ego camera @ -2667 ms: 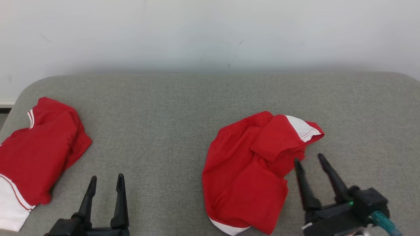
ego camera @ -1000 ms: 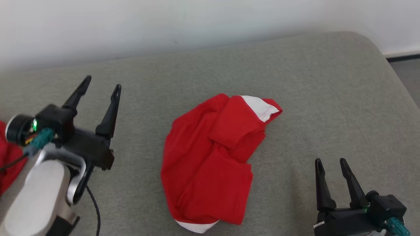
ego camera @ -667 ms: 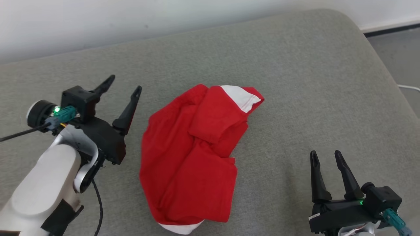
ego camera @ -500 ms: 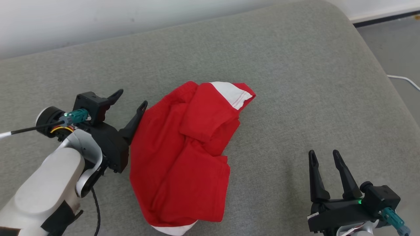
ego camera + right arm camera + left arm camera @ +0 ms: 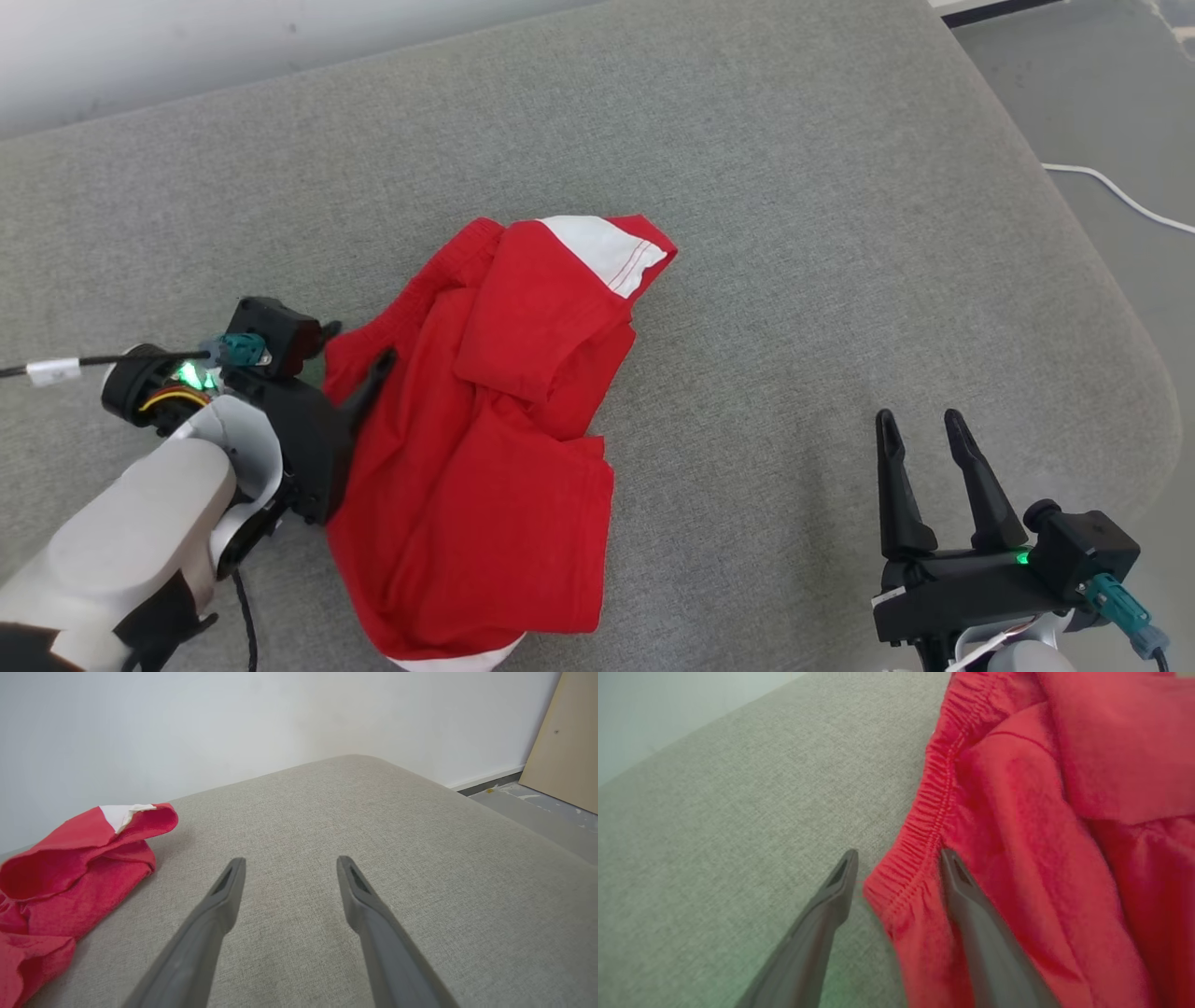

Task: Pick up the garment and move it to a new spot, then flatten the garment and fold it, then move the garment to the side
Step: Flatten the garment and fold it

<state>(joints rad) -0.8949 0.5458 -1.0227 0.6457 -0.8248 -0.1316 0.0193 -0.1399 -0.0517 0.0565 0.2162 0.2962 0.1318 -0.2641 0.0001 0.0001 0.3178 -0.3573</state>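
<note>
The garment (image 5: pixel 485 411), red shorts with white trim, lies crumpled on the grey cushion (image 5: pixel 794 233). My left gripper (image 5: pixel 358 343) is at its left edge, open, low on the fabric. In the left wrist view the elastic waistband (image 5: pixel 920 844) of the garment (image 5: pixel 1017 812) sits between the two fingers of that gripper (image 5: pixel 899 856), one finger over bare cushion, the other over red cloth. My right gripper (image 5: pixel 917 417) stands open over bare cushion to the right of the garment, holding nothing. The right wrist view has its gripper (image 5: pixel 290 860) pointing past the garment (image 5: pixel 70 858), which lies to the left.
The cushion's rounded right edge (image 5: pixel 1120 373) drops to a grey floor, where a white cable (image 5: pixel 1111 191) runs. A white wall (image 5: pixel 233 718) stands behind the cushion. A wooden board (image 5: pixel 565 742) leans at the far right.
The head camera has swung right and down. My left gripper has come in from the left to the garment's waistband edge and lowered over it. The right gripper has moved right and down.
</note>
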